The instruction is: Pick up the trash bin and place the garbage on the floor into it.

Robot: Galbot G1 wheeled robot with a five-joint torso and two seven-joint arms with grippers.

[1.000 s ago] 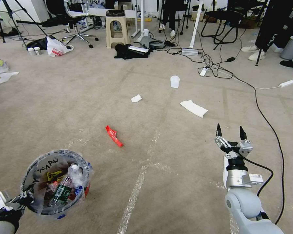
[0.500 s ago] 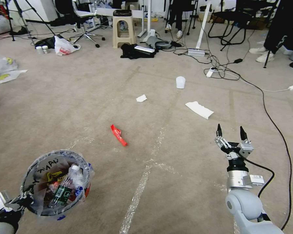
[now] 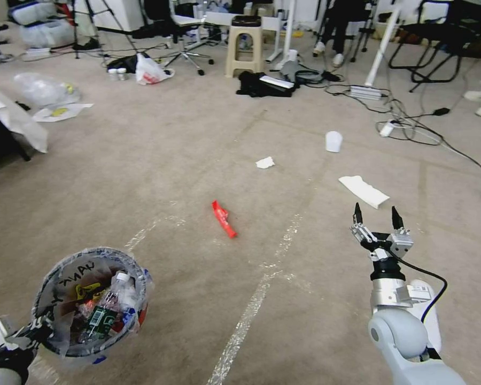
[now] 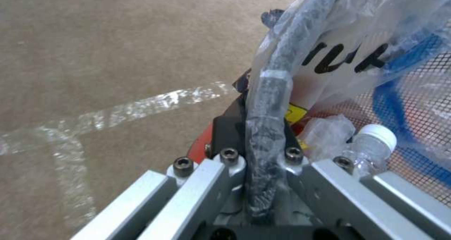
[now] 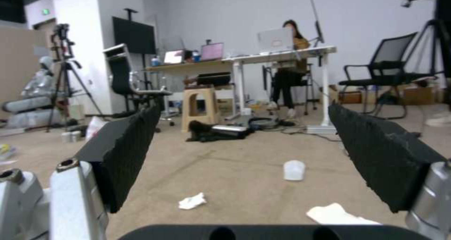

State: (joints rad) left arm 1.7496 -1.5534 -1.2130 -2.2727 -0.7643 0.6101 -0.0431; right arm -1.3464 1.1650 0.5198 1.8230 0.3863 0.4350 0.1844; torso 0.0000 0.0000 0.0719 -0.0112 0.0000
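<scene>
The trash bin [image 3: 90, 301], already partly filled, is held clear of the floor [image 3: 160, 160] by its rim, which is clamped in the left gripper [image 3: 24, 334]. Ahead of the bin and to its right, a red wrapper [image 3: 224, 218] lies on the carpet, its long axis slanted away-left to near-right. The right gripper [image 3: 375, 216], spread wide and empty, is judged the nearer to it, the wrapper lying to its left.

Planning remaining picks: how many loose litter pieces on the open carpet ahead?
4. Red wrapper centre; crumpled white tissue beyond it; white cup farther right; flat white paper just ahead of the right gripper. More may lie outside the view.
</scene>
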